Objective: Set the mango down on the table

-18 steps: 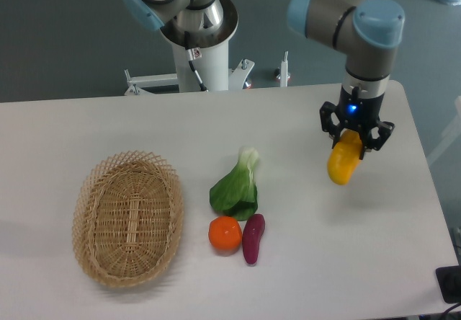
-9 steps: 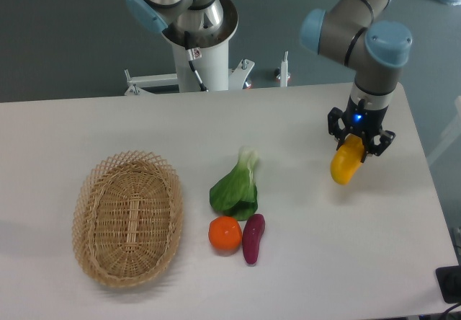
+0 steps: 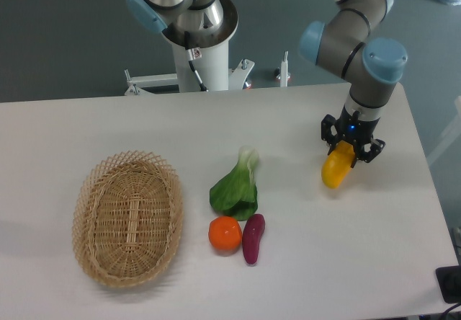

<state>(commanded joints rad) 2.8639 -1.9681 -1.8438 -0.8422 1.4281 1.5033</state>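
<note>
Mango (image 3: pixel 336 170) in the gripper (image 3: pixel 351 145), jaws clamped on its upper end, fruit hanging tilted with its lower tip at about seven o'clock from the wrist. We judge this the lowering step of the placement: the tip looks close to the table (image 3: pixel 108 129), over bare white surface at three o'clock from the greens (image 3: pixel 235 189), though we cannot tell whether it touches. Basket (image 3: pixel 128 219), orange (image 3: pixel 225 233) and sweet potato (image 3: pixel 253 238) lie well apart from it. Next, we think, comes a short descent until the fruit rests, then spreading the jaws and lifting straight up so it does not roll.
</note>
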